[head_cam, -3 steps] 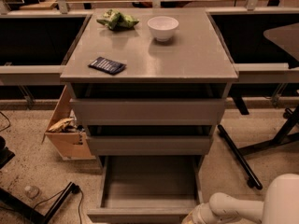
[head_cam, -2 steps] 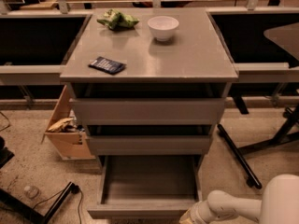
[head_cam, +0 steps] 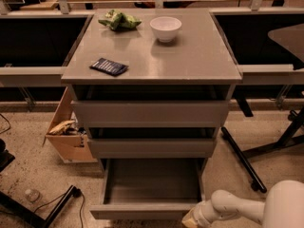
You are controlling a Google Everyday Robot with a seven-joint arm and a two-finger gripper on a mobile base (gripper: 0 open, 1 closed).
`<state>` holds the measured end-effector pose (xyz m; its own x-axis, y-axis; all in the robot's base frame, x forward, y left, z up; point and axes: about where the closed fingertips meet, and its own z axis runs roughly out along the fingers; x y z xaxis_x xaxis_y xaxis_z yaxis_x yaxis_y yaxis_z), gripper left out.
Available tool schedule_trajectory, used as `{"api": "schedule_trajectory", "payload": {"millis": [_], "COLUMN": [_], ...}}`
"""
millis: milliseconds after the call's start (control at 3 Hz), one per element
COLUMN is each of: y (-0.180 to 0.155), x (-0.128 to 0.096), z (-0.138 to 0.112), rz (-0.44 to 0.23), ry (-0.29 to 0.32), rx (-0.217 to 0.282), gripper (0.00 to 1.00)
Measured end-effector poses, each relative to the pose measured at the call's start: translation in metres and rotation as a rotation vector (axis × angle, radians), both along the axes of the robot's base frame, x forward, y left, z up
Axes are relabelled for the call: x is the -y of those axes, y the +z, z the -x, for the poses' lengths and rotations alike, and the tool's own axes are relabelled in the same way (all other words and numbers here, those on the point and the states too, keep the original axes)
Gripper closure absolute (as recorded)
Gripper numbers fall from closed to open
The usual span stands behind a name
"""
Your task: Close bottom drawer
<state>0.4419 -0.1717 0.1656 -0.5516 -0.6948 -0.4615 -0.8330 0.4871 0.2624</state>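
Note:
The bottom drawer (head_cam: 152,180) of the grey cabinet stands pulled far out, an empty shallow grey tray with its slim flat front (head_cam: 142,211) near the lower edge of the camera view. My white arm comes in from the lower right. My gripper (head_cam: 190,220) is at the right end of the drawer front, mostly cut off by the frame's bottom edge. The middle drawer front (head_cam: 152,147) and the top drawer front (head_cam: 151,113) sit nearly closed above it.
On the cabinet top (head_cam: 199,56) lie a white bowl (head_cam: 166,28), a green bag (head_cam: 118,20) and a dark blue packet (head_cam: 109,66). A cardboard box (head_cam: 66,134) stands on the floor at the left. Black stand legs (head_cam: 242,158) cross the floor at the right, cables at the left.
My arm and gripper have shifted slightly left and up toward the right end of the drawer front. The drawer has moved in slightly.

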Motion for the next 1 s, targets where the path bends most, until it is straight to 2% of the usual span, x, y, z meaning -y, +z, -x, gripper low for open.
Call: {"api": "schedule_trajectory", "payload": {"millis": [333,667,1000], "y": [-0.001,0.0,0.002], "x": [-0.005,-0.002,-0.002], "z": [-0.006,-0.034,-0.038], "rz": [-0.017,-0.034,-0.038], "ry": [0.005,0.01,0.011], "rx": [0.005,0.037,0.044], "gripper": [1.0,1.0,1.0]}}
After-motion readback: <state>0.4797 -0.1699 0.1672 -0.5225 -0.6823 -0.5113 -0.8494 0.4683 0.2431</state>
